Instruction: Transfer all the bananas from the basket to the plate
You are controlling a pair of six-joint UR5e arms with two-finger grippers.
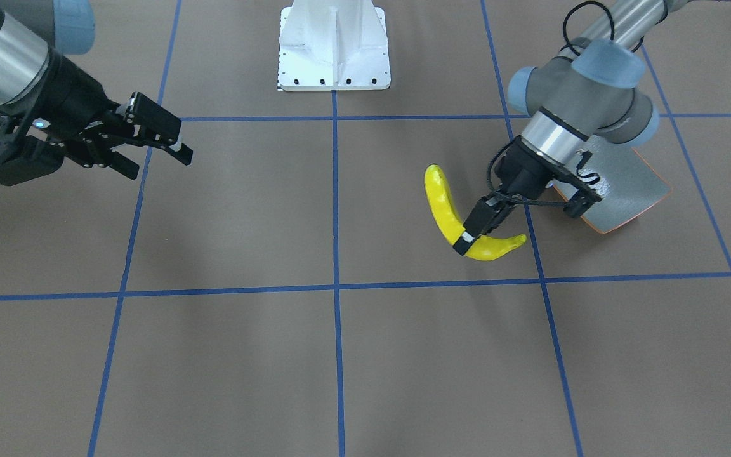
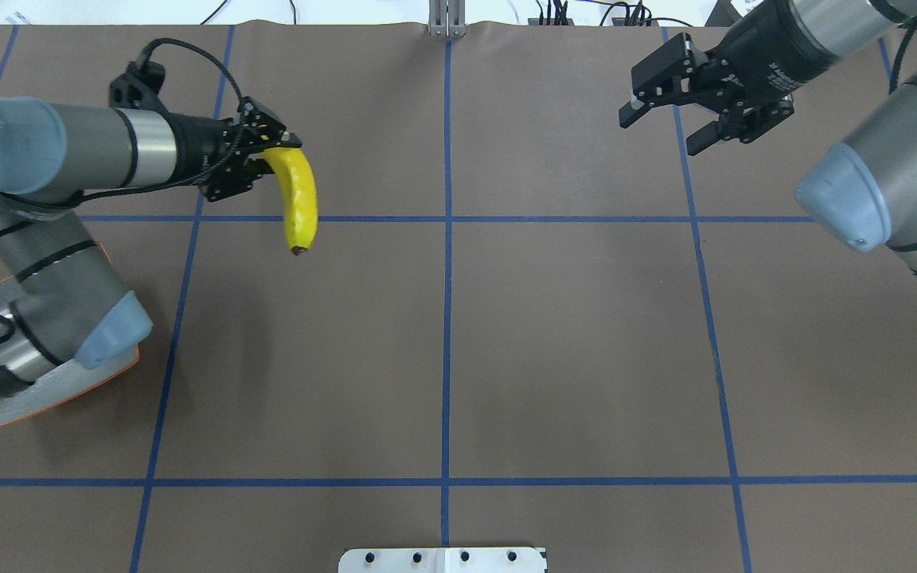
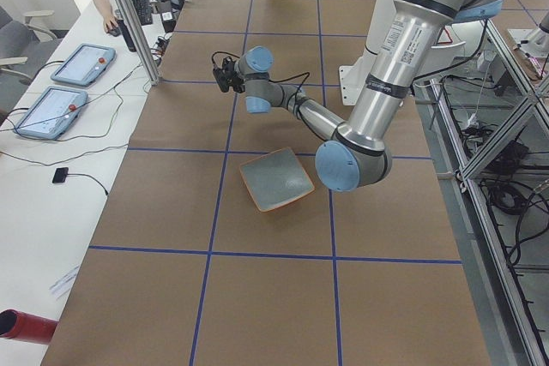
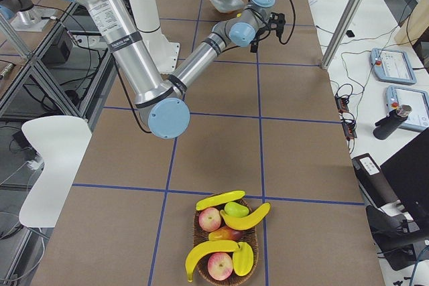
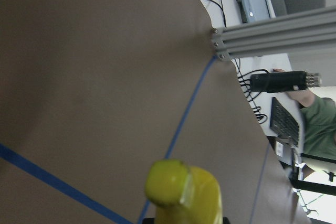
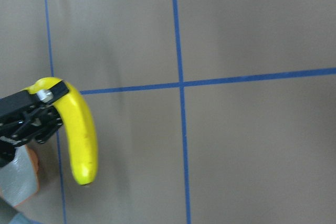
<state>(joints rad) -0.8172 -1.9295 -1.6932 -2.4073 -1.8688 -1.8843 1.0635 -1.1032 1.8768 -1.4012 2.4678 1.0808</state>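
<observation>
Left end effector clamped on banana near its middle, banana beside plate, not over it; right end effector fingers apart

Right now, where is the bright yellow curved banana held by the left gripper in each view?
Front-facing: yellow banana right of centre, in the left gripper.
Overhead: upper left.
Left exterior: not discernible.
Right exterior: not discernible.
Left wrist: bottom centre.
Right wrist: lower left.
Landmark: grey-green orange-rimmed plate, seen in front-facing, overhead, left exterior, right wrist.

My left gripper clamps one yellow banana near its middle; three bananas lie in the basket; the orange-rimmed plate lies flat.
</observation>
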